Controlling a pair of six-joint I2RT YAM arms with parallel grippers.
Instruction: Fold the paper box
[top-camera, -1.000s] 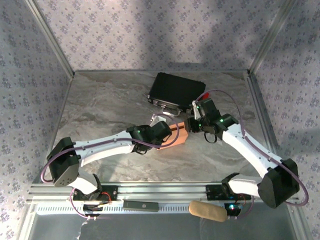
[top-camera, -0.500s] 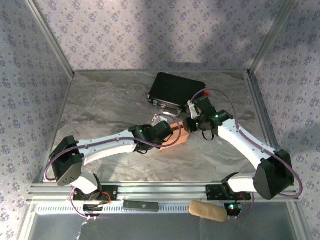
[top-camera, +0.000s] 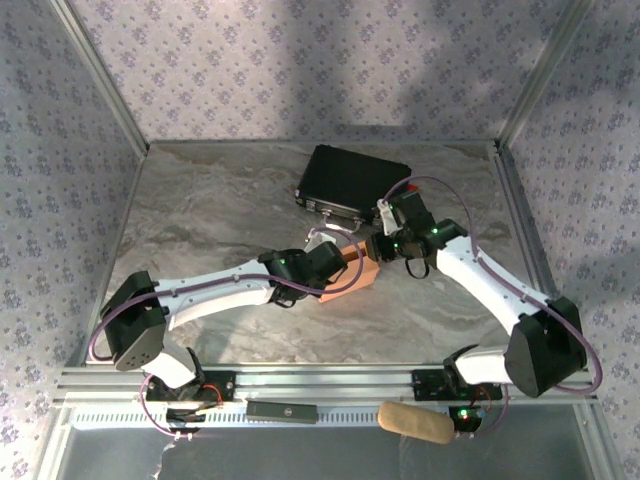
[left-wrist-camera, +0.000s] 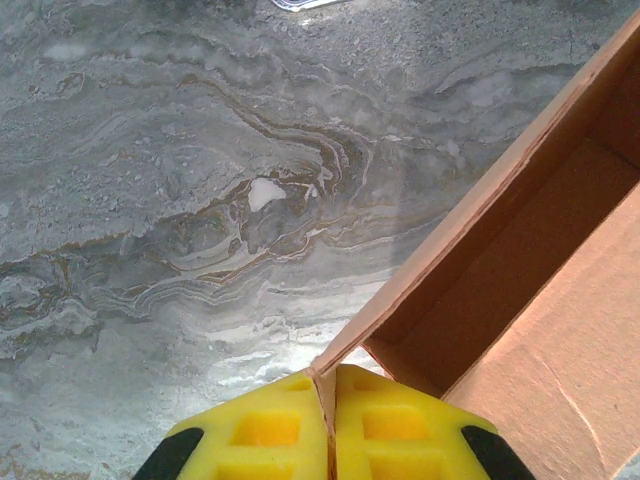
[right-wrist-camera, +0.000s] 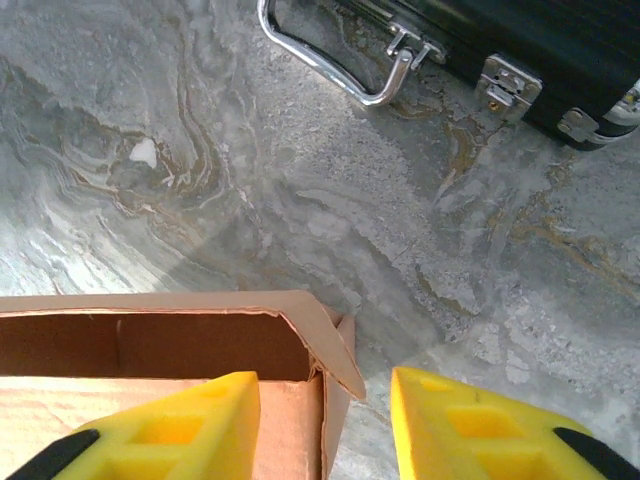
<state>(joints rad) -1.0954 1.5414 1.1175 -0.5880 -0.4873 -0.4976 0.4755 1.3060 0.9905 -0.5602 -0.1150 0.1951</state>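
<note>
One wall of the paper box (left-wrist-camera: 540, 330) is clamped between the left fingers (left-wrist-camera: 250, 435), seemingly for steadiness; its end flap (right-wrist-camera: 335, 345) is straddled by the right fingers (right-wrist-camera: 480, 425), held apart.

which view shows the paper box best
Left wrist: the paper box is large there, its open inside plain, one wall pinched in the left gripper. Right wrist shows a corner and flap, the right gripper straddling the wall. Top external shows a small orange patch, mostly hidden.

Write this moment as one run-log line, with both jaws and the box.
stage: folding paper box | left jaws: shut on box wall | right jaws: open, astride end flap | black case: beyond box, apart
</note>
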